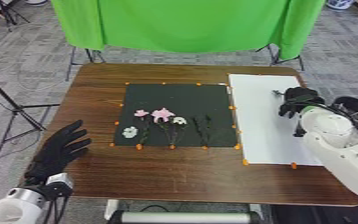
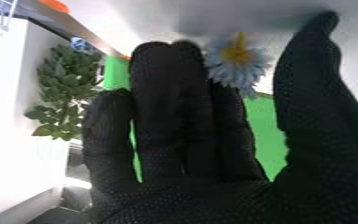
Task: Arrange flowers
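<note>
In the head view my right hand point(image 1: 302, 97) is over the white sheet point(image 1: 266, 142) on the right, beside a small greyish flower point(image 1: 278, 93). The right wrist view has my right hand point(image 2: 184, 160) with straight fingers and a pale blue flower point(image 2: 236, 59) with a yellow centre near the fingertips, on the thumb side; whether they touch is unclear. On the dark mat point(image 1: 180, 91) lie a small pink flower point(image 1: 141, 113), a larger pink flower point(image 1: 162, 114), a white flower point(image 1: 179, 120), a white blossom point(image 1: 129, 132) and thin green stems point(image 1: 208, 125). My left hand point(image 1: 55, 152) is held open above the table's left edge.
The brown table point(image 1: 158, 175) carries the mat and sheet, with orange markers point(image 1: 245, 162) along their edges. A round dark container point(image 1: 355, 107) stands beyond its right edge. A green cloth point(image 1: 189, 25) hangs behind it. Black stand legs point(image 1: 15, 107) are on the left.
</note>
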Robot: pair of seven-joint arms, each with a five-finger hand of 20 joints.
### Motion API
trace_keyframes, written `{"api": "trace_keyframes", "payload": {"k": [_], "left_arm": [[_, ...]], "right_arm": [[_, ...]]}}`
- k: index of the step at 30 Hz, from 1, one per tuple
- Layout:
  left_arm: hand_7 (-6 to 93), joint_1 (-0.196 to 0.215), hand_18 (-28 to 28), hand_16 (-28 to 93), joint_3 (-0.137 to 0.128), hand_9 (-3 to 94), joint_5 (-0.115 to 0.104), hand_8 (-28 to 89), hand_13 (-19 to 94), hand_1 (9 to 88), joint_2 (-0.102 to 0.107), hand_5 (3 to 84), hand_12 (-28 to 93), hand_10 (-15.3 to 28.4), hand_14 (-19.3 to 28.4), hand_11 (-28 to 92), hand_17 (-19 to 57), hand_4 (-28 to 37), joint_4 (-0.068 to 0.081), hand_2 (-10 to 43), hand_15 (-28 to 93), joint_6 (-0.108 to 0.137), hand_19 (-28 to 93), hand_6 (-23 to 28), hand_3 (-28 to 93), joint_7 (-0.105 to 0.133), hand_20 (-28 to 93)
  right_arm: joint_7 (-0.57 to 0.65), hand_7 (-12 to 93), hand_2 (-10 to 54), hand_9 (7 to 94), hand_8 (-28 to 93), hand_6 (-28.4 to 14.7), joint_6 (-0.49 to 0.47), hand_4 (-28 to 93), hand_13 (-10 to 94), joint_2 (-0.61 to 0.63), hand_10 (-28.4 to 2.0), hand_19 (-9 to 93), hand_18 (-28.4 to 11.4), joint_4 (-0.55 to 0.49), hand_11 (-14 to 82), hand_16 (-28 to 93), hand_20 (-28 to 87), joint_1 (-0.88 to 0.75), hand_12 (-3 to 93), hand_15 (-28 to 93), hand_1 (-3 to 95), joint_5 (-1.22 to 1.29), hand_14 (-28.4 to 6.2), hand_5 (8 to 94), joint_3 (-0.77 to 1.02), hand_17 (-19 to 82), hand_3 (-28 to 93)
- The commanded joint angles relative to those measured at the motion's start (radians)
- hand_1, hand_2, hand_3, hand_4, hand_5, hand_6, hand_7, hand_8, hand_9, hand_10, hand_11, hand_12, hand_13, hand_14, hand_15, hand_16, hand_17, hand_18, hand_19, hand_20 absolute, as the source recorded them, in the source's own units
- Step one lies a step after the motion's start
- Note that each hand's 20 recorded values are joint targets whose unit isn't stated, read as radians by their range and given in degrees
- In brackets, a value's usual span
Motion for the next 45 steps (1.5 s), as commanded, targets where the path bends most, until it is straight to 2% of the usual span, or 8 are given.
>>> {"api": "trace_keyframes", "payload": {"k": [1,6,12,17,25,31,36,45], "left_arm": [[20.9,0.011,23.1,-1,0.008,24.7,0.004,-11,21,26.2,-0.007,27.0,15,12.7,16.9,20,-10.1,-24.2,0.013,1.2,32,-0.009,45,3.2,70,-0.023,7],[21.0,0.014,23.1,-1,0.007,24.7,0.004,-11,21,26.3,-0.007,27.0,15,12.7,16.9,21,-10.1,-24.2,0.012,1.3,32,-0.008,45,3.1,70,-0.021,7],[20.9,0.016,23.1,-1,0.007,24.7,0.0,-11,21,26.3,-0.003,27.0,15,12.7,17.0,21,-10.1,-24.1,0.008,1.3,32,0.002,45,3.2,70,-0.014,7],[21.0,0.012,23.1,-1,0.008,24.7,0.001,-11,21,26.2,-0.006,27.0,15,12.7,17.0,20,-10.1,-24.1,0.006,1.3,32,0.005,45,3.2,70,-0.019,7],[21.0,0.023,23.1,-1,0.006,24.6,0.002,-11,21,26.2,-0.01,27.0,15,12.8,17.0,20,-10.1,-24.1,0.001,1.3,32,0.001,45,3.1,70,-0.011,7],[21.0,0.016,23.1,-1,0.009,24.7,0.004,-11,21,26.2,-0.012,27.0,15,12.7,16.9,20,-10.0,-24.2,0.0,1.3,32,0.002,45,3.1,70,-0.015,7],[20.9,0.014,23.0,-1,0.018,24.7,0.0,-11,21,26.2,-0.009,27.0,15,12.6,16.9,20,-10.1,-24.2,-0.002,1.3,32,0.02,45,3.1,70,-0.008,7],[20.9,0.003,23.0,-1,0.021,24.7,0.006,-11,21,26.2,-0.016,27.1,15,12.7,16.9,20,-10.1,-24.1,0.004,1.2,32,0.007,45,3.1,70,-0.022,7]], "right_arm": [[-0.015,45,-9.5,76.1,-7,2.9,-0.009,-28,69,-0.016,-5.1,87,-19.4,0.002,17.0,27,48,-0.009,35.0,66,40.8,-0.017,-4.7,54.7,0.003,31,84],[-0.027,51,-9.5,89.0,0,3.9,-0.022,-28,78,-0.011,-4.0,91,-18.9,-0.021,15.3,31,46,-0.04,45.3,63,48.2,-0.028,-2.9,68.7,0.027,38,83],[-0.048,50,-9.5,90.5,-1,3.9,0.024,-28,79,-0.026,-3.7,92,-19.3,-0.052,15.2,30,46,-0.042,46.1,64,47.8,-0.052,-3.0,70.8,0.046,39,85],[-0.075,50,-9.5,91.1,-1,3.8,0.059,-28,79,-0.05,-3.4,92,-19.3,-0.151,15.4,30,46,-0.048,46.9,65,47.4,-0.097,-2.9,71.6,0.073,39,86],[-0.157,50,-9.5,91.3,0,3.8,0.042,-27,80,-0.153,-3.4,93,-19.6,-0.248,15.1,31,46,-0.001,47.7,65,46.4,-0.106,-2.9,71.8,0.051,39,87],[-0.226,50,-9.5,91.6,2,3.6,-0.002,-22,79,-0.249,-4.0,93,-19.8,-0.252,15.6,31,46,0.021,48.0,66,44.2,-0.129,-3.1,72.1,0.014,39,87],[-0.246,50,-9.5,91.4,2,3.3,-0.031,-21,79,-0.292,-4.2,93,-19.8,-0.234,16.0,31,47,0.037,48.5,66,43.8,-0.143,-3.3,72.0,-0.035,39,87],[-0.27,52,-9.5,89.8,2,3.6,-0.065,-22,78,-0.347,-3.9,93,-19.5,-0.169,17.4,32,47,0.067,49.5,68,44.5,-0.177,-3.3,70.4,-0.092,38,86]]}}
